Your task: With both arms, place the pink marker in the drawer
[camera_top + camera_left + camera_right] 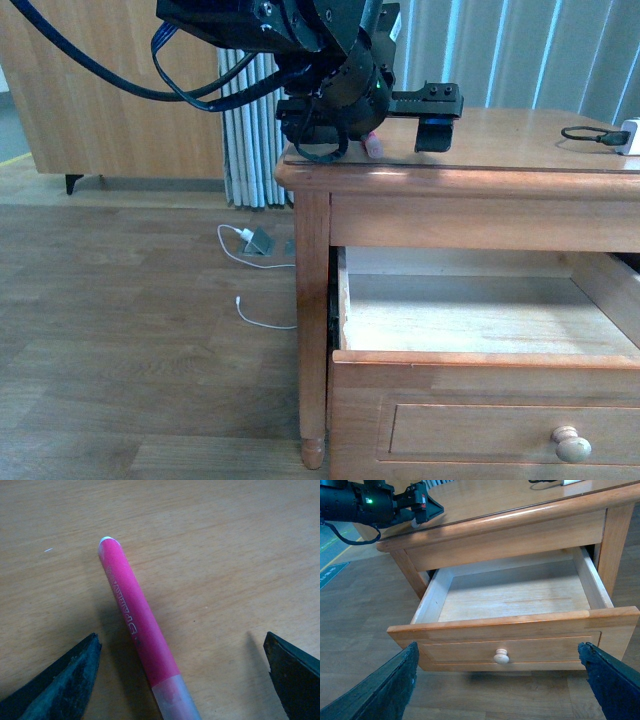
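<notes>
item: pink marker. it is laid flat on the wooden surface of the table, near the left front corner. a white tip is seen at one end and a pale, see-through cap at the end nearer the wrist camera. in the front view only a small pink part is shown under the arm.

item: left gripper. it is lowered over the surface, with its fingers spread wide to either side of the marker. neither finger is seen to touch it. in the front view the gripper is found at the table's left edge, carried by the left arm with its bundled cables.

item: drawer. it is pulled well out below the surface, and its light wood interior is exposed. one round pale knob is set on the panelled front.

item: right gripper. it is held in front of the drawer, facing the knob, with its fingers spread wide and nothing gripped between them. it is not seen in the front view.

item: black cable and white adapter. both are placed at the far right of the surface, well apart from the marker.

item: wooden floor. a grey plug and a white cable are left lying on it beside the table leg.
</notes>
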`<state>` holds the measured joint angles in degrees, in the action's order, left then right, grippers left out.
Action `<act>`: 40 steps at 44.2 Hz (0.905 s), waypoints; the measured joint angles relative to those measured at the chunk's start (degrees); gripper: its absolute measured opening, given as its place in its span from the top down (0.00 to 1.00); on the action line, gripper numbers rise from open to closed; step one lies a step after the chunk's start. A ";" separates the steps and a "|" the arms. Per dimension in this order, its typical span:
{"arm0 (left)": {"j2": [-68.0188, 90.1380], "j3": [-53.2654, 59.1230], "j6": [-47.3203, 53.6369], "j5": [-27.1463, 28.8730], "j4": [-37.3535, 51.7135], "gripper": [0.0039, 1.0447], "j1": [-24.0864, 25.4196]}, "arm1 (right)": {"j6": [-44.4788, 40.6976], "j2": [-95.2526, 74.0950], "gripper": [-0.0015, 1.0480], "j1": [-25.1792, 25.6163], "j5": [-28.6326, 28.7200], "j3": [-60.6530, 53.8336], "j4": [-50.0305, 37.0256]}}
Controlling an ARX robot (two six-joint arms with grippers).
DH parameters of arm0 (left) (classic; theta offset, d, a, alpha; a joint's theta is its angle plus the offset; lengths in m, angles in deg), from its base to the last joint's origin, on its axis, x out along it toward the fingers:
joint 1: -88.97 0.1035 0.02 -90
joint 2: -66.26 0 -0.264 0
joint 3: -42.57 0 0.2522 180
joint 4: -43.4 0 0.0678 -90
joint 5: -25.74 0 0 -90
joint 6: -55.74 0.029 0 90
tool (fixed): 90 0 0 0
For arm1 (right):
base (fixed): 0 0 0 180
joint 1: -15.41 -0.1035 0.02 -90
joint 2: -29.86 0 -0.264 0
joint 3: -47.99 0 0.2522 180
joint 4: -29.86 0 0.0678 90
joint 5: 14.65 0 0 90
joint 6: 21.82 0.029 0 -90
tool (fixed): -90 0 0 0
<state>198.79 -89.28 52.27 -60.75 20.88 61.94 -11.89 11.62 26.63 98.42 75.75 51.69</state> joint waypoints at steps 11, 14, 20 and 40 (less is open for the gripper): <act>0.13 -0.76 2.01 1.20 -2.21 0.31 0.02 | 0.00 0.00 0.08 0.00 0.00 0.00 0.00; 0.15 -0.87 2.19 1.33 -2.54 0.43 0.11 | 0.00 0.00 0.08 0.00 0.00 0.00 0.00; 0.15 -0.98 2.16 1.33 -2.93 0.62 0.26 | 0.00 0.00 0.08 0.00 0.00 0.00 0.00; -0.28 0.39 1.70 1.33 -1.27 0.86 0.63 | 0.00 0.00 0.08 0.00 0.00 0.00 0.00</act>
<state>198.50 -88.88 53.98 -59.42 19.62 62.58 -11.89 11.62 26.63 98.42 75.75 51.69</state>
